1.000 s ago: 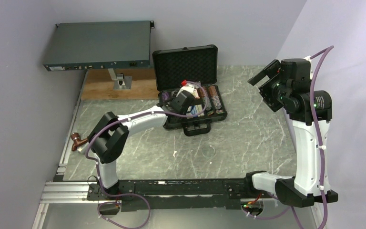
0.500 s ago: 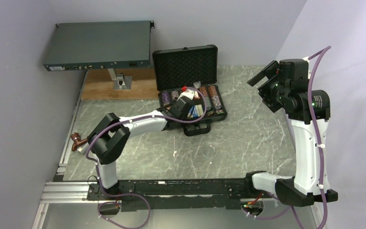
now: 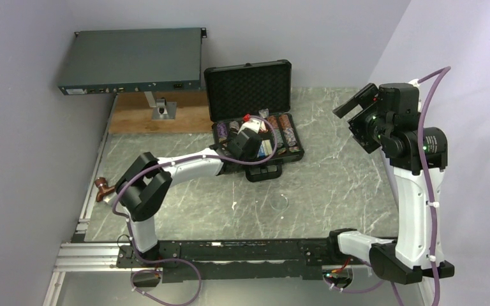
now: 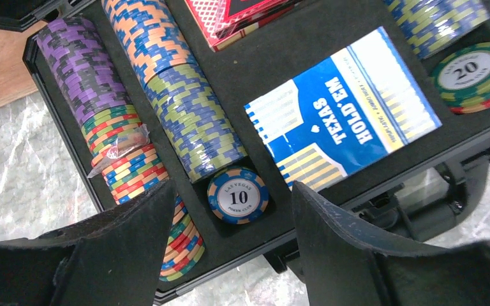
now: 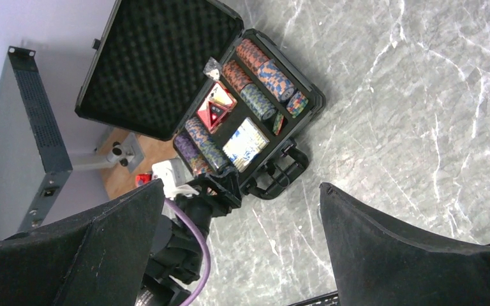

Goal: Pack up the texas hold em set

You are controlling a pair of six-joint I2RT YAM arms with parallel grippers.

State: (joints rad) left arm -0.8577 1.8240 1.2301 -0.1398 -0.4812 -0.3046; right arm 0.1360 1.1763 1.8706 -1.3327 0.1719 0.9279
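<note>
Black egg-crate foam lined the raised lid of your briefcase (image 3: 249,89), which sat open near the middle of the far edge of the veined, stone-look tabletop (image 3: 332,178). Your left pincer (image 4: 233,188) hung over the case's near-left corner, jaws apart and clamping nothing, above a flat round "10" chip (image 4: 237,195) beside ridged, striped chip rows (image 4: 185,108) and a glossy blue card box (image 4: 344,108). Your right pincer (image 5: 241,186) gaped wide, raised high toward the right edge.

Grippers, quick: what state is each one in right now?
Left gripper: open, holding nothing.
Right gripper: open, holding nothing.
</note>
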